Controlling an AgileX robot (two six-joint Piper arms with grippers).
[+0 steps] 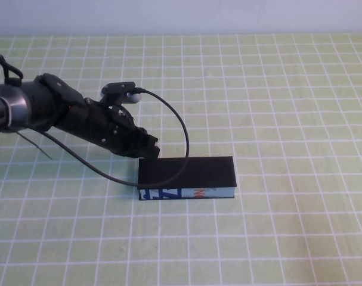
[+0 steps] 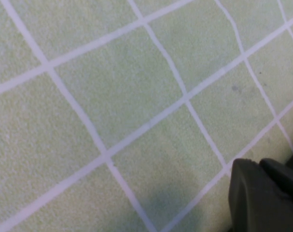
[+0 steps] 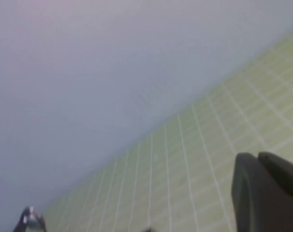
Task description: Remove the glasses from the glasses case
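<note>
Glasses case lying closed a little nearer the table's front edge than its middle, flap lid flat on top, light printed side turned toward the front edge. Long axis running left to right, parallel to that front edge. Glasses not visible anywhere; presumably inside the shut case, though that is only a judgement. Left pincer reaching in from the table's left side, angled down, tip just beside the case's back-left corner, nearly touching it or perhaps just in contact; impossible to say which. Case therefore lying to the right of and slightly nearer the front edge than that pincer, its length stretching away toward the right. Whether the left pincer's fingers are spread or together: cannot tell from the high view, but the left wrist view shows them shut together over green gridded table. Nothing seen gripped by it. Right pincer out of the high view altogether, moving, clear of the case, fully closed and holding nothing, its wrist camera looking over bare table toward the wall. Left arm clearly nearer, though lifting the flap likely falls to the right one.
</note>
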